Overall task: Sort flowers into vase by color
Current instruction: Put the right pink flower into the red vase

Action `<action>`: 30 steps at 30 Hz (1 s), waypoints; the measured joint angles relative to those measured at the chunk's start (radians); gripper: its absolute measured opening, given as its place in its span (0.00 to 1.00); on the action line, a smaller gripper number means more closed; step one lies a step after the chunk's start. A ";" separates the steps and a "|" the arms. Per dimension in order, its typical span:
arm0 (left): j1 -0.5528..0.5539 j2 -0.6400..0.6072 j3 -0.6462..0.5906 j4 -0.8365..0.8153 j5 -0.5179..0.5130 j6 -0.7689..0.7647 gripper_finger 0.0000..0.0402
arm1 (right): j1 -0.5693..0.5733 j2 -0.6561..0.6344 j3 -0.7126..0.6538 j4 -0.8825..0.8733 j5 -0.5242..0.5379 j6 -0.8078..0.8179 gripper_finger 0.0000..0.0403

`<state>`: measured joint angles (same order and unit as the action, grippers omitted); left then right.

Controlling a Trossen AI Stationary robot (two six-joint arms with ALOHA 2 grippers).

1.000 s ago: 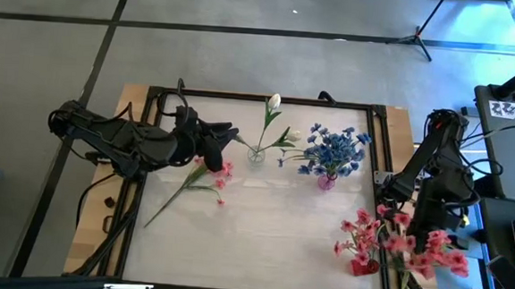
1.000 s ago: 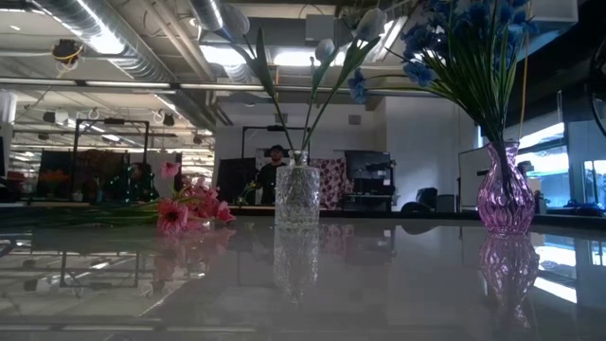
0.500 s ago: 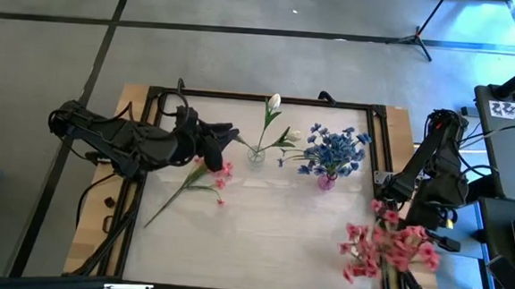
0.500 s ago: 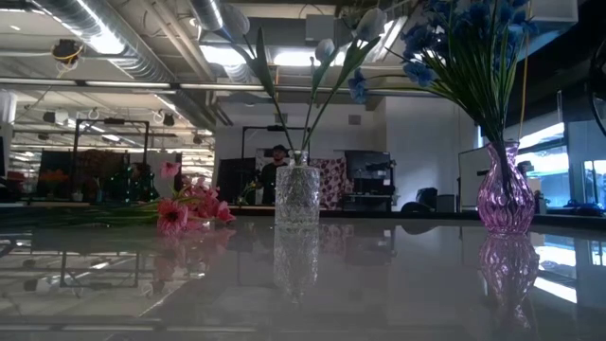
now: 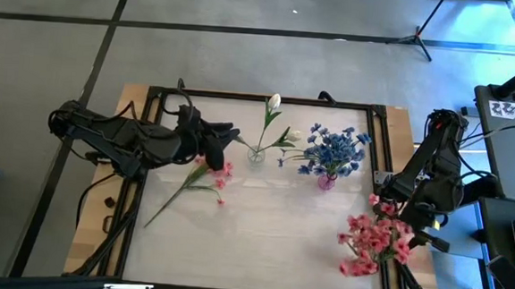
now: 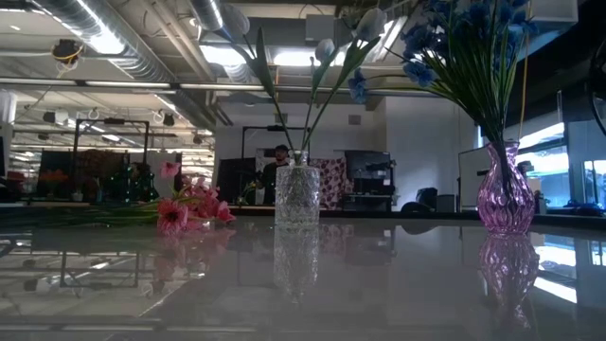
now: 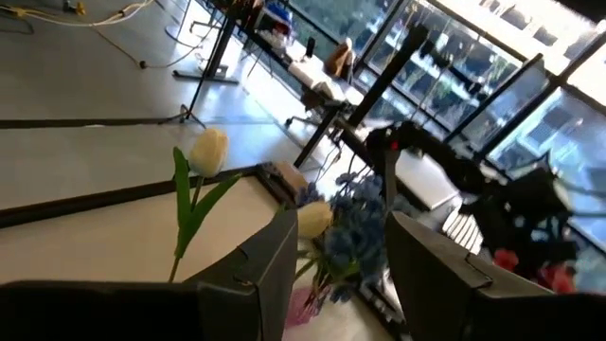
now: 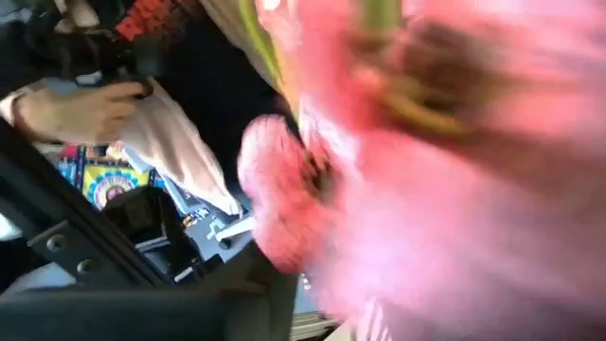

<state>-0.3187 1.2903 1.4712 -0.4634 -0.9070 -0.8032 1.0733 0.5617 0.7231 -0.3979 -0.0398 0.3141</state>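
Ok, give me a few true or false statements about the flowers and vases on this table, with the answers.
1. The blue clustered flowers stand in the purple glass vase. True.
2. The clear glass vase holds pink blooms. False: it holds white buds.
3. A pink sprig lies flat on the table. True.
4. The pink bunch sits at the table's left edge. False: it is by the right gripper.

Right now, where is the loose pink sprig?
In the high view, the loose pink sprig lies flat on the table's left side, just below the left gripper.
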 joint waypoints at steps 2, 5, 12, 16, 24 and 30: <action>0.000 0.000 0.000 -0.026 0.012 -0.003 0.39 | 0.000 -0.001 0.000 -0.009 0.010 0.038 0.35; 0.000 0.000 0.000 -0.072 0.022 -0.026 0.39 | 0.000 0.000 0.016 -0.028 0.013 0.092 0.43; 0.000 0.000 0.000 -0.182 0.040 -0.140 0.39 | 0.000 0.000 0.119 -0.177 0.026 0.230 0.56; 0.000 0.000 0.000 -0.240 0.063 -0.188 0.39 | 0.000 0.010 0.163 -0.274 0.041 0.303 0.57; -0.019 0.000 0.000 -0.270 0.065 -0.208 0.39 | 0.000 0.090 0.167 -0.353 0.015 0.401 0.57; -0.038 0.000 0.000 -0.270 0.065 -0.190 0.39 | 0.000 0.151 0.167 -0.355 -0.024 0.450 0.57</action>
<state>-0.3563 1.2903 1.4712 -0.7334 -0.8420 -0.9928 1.0733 0.7124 0.8902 -0.7528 -0.0643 0.7645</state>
